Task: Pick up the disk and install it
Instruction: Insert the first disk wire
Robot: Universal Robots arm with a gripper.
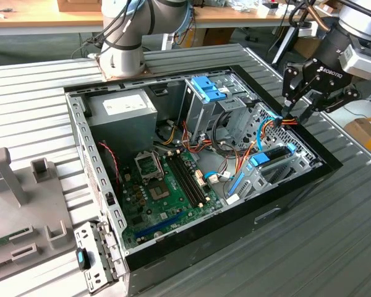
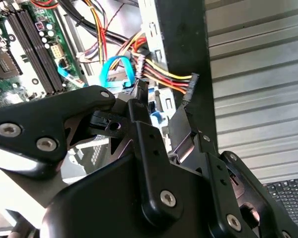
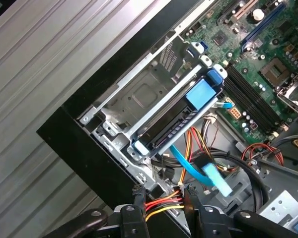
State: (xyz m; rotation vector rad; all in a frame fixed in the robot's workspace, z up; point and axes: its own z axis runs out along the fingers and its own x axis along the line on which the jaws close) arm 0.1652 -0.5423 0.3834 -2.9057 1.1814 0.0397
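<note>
Right of centre in the exterior view, the flat dark disk with blue side rails (image 1: 273,154) (image 3: 171,129) lies inside a grey metal drive cage (image 1: 292,171) within the open black computer case (image 1: 247,224). Just above, the black gripper (image 1: 297,117) (image 3: 162,196) has its jaws apart, with red-and-yellow wires (image 3: 161,206) between them.

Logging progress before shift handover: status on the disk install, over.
Gripper open, holding nothing, at the case corner. Disk lying in its metal bay. Red and yellow power wires right by the gripper.
</note>
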